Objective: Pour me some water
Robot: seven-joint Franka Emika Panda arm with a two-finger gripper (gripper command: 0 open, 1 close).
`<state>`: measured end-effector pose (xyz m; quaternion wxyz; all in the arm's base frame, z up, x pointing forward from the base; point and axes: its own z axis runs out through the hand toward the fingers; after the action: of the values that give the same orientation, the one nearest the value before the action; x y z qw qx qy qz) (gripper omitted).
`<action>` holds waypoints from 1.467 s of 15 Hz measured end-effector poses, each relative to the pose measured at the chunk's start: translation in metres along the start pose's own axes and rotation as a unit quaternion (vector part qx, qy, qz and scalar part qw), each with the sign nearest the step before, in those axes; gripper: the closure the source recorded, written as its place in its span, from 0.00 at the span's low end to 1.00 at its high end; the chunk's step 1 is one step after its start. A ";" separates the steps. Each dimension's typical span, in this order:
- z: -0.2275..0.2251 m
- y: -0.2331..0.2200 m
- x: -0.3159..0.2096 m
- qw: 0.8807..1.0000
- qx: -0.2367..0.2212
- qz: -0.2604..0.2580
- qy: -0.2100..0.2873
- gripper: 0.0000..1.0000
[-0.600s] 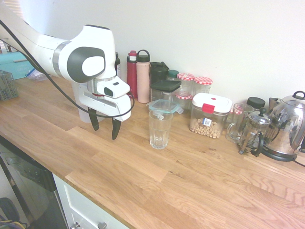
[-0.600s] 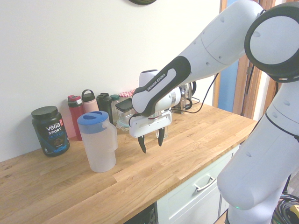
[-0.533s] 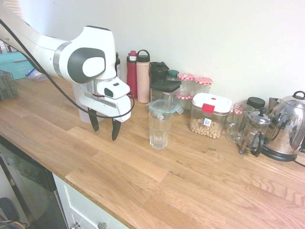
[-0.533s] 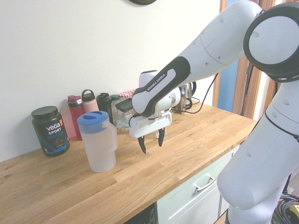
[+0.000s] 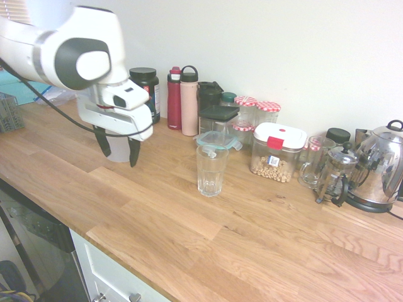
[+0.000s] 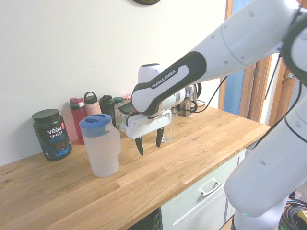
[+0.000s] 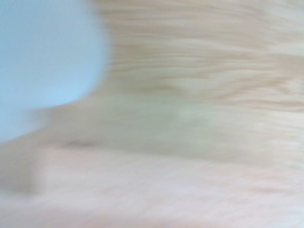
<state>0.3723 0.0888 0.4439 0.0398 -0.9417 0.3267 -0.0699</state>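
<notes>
The arm's open gripper is now nearer the jug, and the black tub shows beside it in the first exterior view.

A pale, plain wall rises behind the wooden tabletop — light planks, visible grain. Below sit white drawers with metal pulls — and a wood-framed doorway stands beyond the far end.

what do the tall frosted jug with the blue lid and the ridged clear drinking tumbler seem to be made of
Jug: likely matte plastic, cloudy and softly translucent, with a smooth opaque lid. Tumbler: glossy, probably glass given its highlights, though clear plastic is possible.
</notes>
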 end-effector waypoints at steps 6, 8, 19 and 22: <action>-0.043 -0.039 -0.051 0.993 0.066 -0.066 0.074 0.00; -0.040 -0.053 -0.045 0.991 0.081 -0.069 0.087 0.00; -0.035 -0.105 -0.017 0.990 0.087 -0.078 0.084 1.00; -0.032 -0.104 -0.017 0.990 0.080 -0.082 0.085 1.00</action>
<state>0.4174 0.1801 0.4865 0.0815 -0.9497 0.2438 -0.1790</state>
